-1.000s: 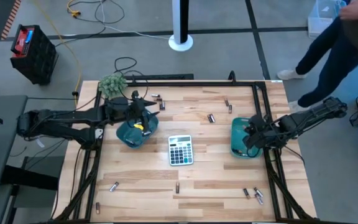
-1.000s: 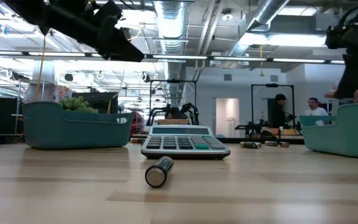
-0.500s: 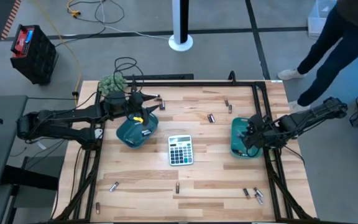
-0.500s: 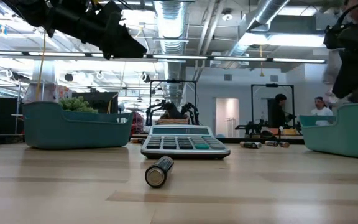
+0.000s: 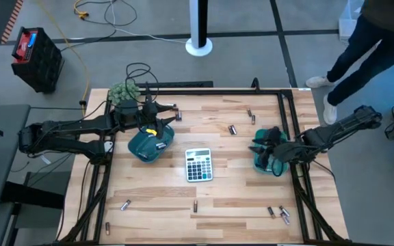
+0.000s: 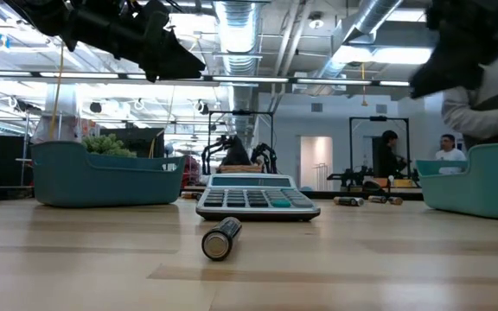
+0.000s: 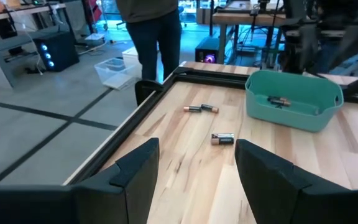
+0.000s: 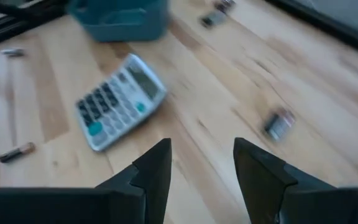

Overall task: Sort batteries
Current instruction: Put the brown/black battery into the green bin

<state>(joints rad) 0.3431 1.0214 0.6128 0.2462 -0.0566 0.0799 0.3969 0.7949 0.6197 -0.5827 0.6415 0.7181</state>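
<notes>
Can't see much inside my trays from above: the left tray (image 5: 146, 145) beside the calculator (image 5: 198, 165) shows only a few batteries, and my right gripper (image 5: 264, 141) covers most of the right tray (image 5: 260, 162). My left wrist view does show two batteries lying in the right tray (image 7: 278, 100). Both sets of fingers are apart and holding nothing; my left gripper (image 5: 153, 109) hangs past the left tray's far edge. Loose batteries (image 5: 232, 129) lie scattered around the calculator, one (image 6: 220, 238) just in front of it.
</notes>
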